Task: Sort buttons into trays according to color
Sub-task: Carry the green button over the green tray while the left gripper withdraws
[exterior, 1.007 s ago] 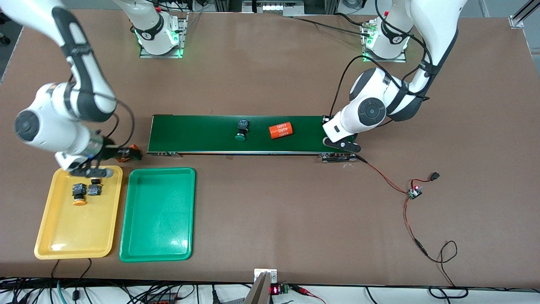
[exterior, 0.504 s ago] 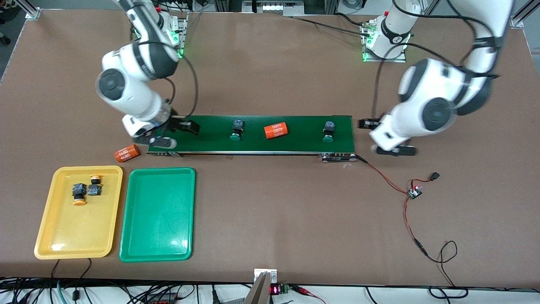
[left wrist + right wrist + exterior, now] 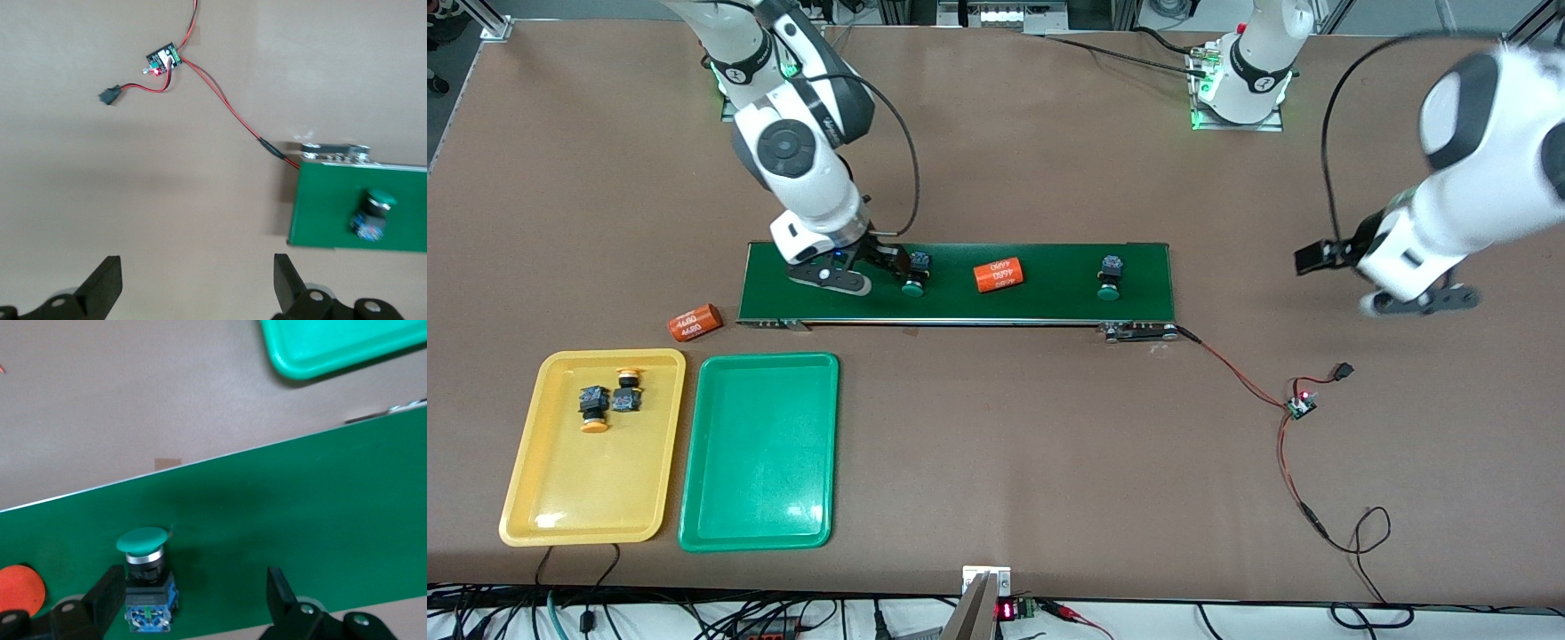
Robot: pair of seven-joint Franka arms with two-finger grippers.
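Both jaws stand apart; nothing is held.

The right gripper (image 3: 889,260) is low over the belt (image 3: 1049,302), its fingers perhaps touching one green button (image 3: 914,274). The other green button (image 3: 1109,276) lies toward the left arm's end. Left gripper (image 3: 1325,258) hangs over bare table. Two yellow buttons (image 3: 594,407) lie in the yellow tray (image 3: 560,498); the green tray (image 3: 756,480) is beside it.

Brown bench (image 3: 996,462) carries conveyor belt (image 3: 1049,302), yellow tray (image 3: 560,498), green tray (image 3: 756,480) just beside it, orange cylinder (image 3: 695,323), small wired circuit board (image 3: 1299,407).

Right tool (image 3: 193,600) over the conveyor belt (image 3: 300,520)
Fingers apart; a green-capped button (image 3: 145,577) lies on the belt beside one finger (image 3: 107,593).
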